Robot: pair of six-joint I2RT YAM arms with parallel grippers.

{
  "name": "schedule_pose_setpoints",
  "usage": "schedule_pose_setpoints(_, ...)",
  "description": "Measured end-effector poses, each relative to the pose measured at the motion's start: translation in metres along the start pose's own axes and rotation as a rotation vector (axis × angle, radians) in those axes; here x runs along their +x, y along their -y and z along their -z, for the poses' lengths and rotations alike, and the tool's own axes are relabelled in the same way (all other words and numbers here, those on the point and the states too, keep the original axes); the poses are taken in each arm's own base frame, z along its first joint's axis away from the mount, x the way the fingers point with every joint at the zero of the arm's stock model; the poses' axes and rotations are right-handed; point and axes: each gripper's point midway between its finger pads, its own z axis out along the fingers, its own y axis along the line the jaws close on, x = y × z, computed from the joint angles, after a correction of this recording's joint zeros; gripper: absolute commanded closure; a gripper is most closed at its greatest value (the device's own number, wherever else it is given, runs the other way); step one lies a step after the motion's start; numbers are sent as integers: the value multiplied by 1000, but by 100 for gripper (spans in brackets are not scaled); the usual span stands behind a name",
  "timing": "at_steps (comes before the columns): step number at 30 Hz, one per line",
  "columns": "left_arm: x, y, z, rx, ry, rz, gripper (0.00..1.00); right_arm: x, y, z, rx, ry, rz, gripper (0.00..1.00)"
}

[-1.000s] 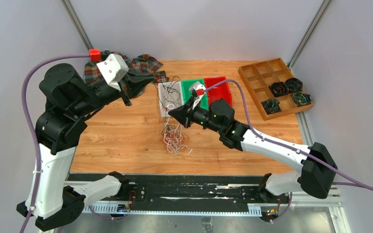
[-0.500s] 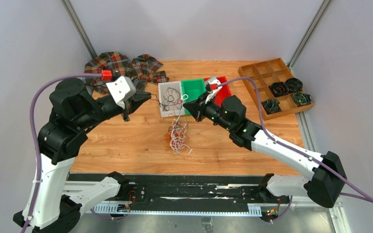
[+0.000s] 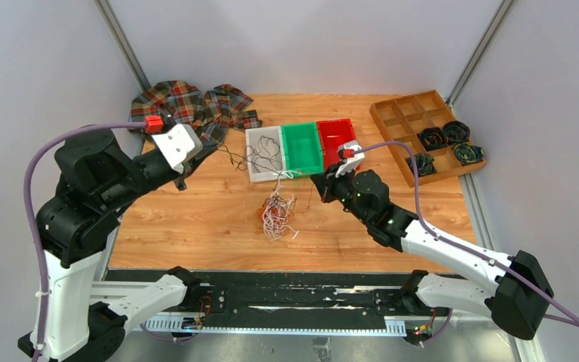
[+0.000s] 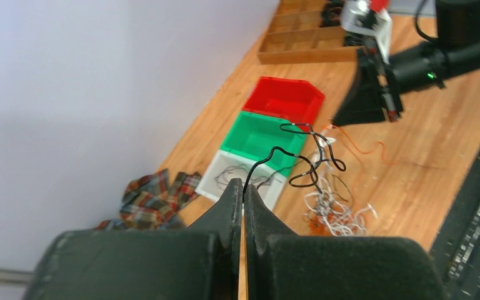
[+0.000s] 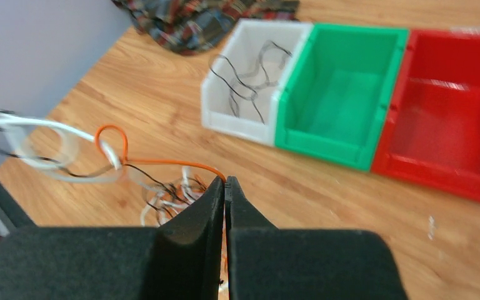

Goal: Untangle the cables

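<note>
Black wire (image 4: pixel 274 149) sits pinched in the closed left claw (image 4: pixel 243 185), orange wire (image 5: pixel 169 163) in the closed right claw (image 5: pixel 225 181), held apart likely to tease both from the bunch (image 3: pixel 275 215) on the table (image 3: pixel 196 219)

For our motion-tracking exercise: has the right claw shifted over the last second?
Yes. The right claw moved rightward, from the white plastic bin toward the red plastic bin.

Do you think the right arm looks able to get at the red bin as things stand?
Probably yes: the red bin sits close beside the right gripper with nothing between, though the gripper is shut on an orange wire.
</note>
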Motion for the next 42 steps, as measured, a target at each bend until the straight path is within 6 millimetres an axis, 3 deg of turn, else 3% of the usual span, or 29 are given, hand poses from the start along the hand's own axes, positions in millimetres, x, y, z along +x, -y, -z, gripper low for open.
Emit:
schedule_pose_setpoints(5, -17, -24, 9, -112, 15, -43, 100, 31, 29, 10, 111, -79, 5, 100)
schedule_pose_setpoints(10, -25, -40, 22, -217, 37, -70, 100, 38, 47, 20, 200, -109, 14, 99)
schedule_pose_setpoints(13, -30, -43, 23, -230, 58, -77, 100, 41, 49, 21, 196, -127, 26, 67)
schedule_pose_setpoints(15, -32, -41, 20, -218, 71, -72, 100, 43, 44, 21, 164, -142, 39, 53)
schedule_pose_setpoints(18, -34, -36, 16, -187, 86, -54, 100, 36, 28, 19, 76, -138, 59, 41)
schedule_pose_setpoints(21, -36, -32, 12, -156, 99, -33, 100, 11, 2, 14, -33, -86, 65, 38)
schedule_pose_setpoints(23, -37, -30, 8, -141, 105, -21, 100, -16, -23, 10, -126, -20, 64, 37)
schedule_pose_setpoints(26, -38, -29, 2, -124, 111, 4, 100, -38, -65, 6, -275, 57, 80, 37)
schedule_pose_setpoints(29, -38, -29, -3, -117, 115, 27, 100, -29, -104, 2, -399, 59, 106, 37)
schedule_pose_setpoints(32, -37, -29, -6, -113, 115, 44, 100, -2, -130, -6, -486, 18, 128, 37)
schedule_pose_setpoints(36, -35, -28, -8, -111, 112, 53, 100, 18, -140, -17, -527, -9, 142, 41)
schedule_pose_setpoints(42, -35, -28, -10, -111, 115, 69, 100, 13, -148, -39, -522, 27, 145, 61)
